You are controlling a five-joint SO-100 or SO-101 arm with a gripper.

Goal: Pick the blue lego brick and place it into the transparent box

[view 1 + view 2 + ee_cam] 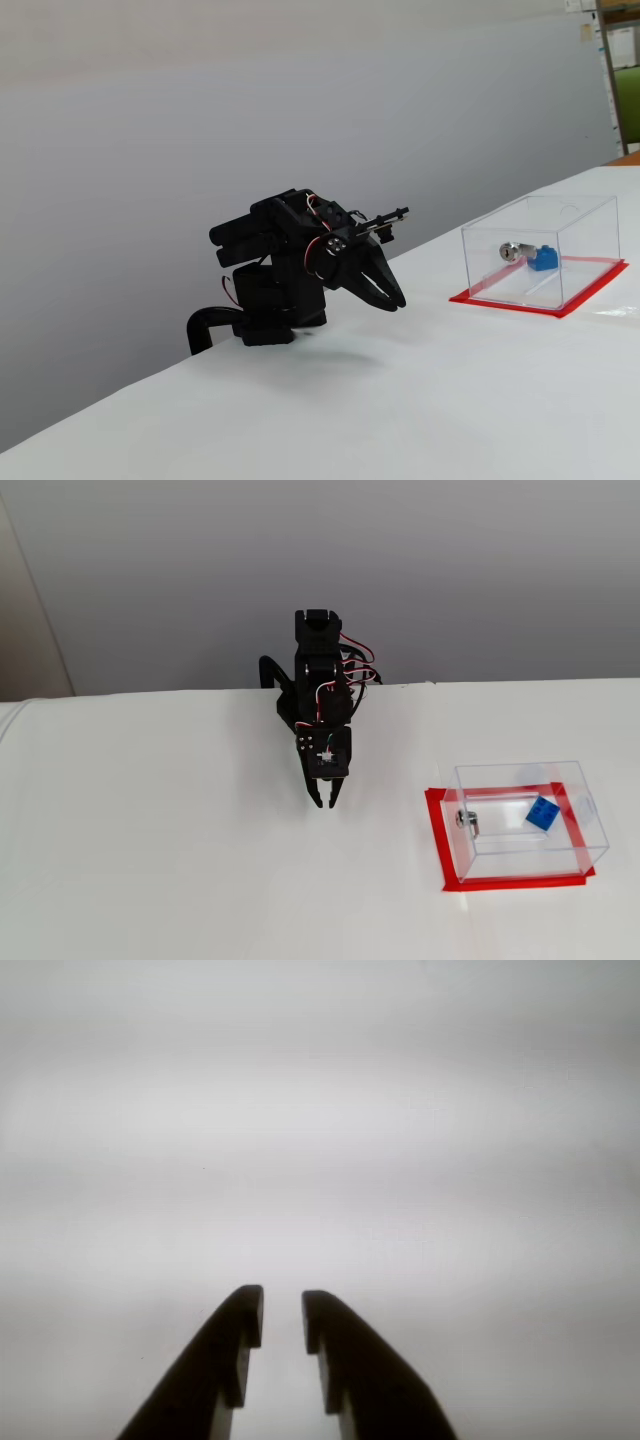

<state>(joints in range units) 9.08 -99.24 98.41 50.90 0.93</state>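
Blue lego brick (541, 814) lies inside transparent box (560, 855).

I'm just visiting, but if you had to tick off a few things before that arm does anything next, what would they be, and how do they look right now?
1. Blue lego brick inside the transparent box: ok, it sits within the walls in both fixed views.
2. End effector empty: ok, the wrist view shows only a narrow gap between its fingers.
3. End effector clear of the box: ok, apart from it in both fixed views.
4. Box upright on its red base: ok.
5. Brick lying flat on the box floor: cannot tell.
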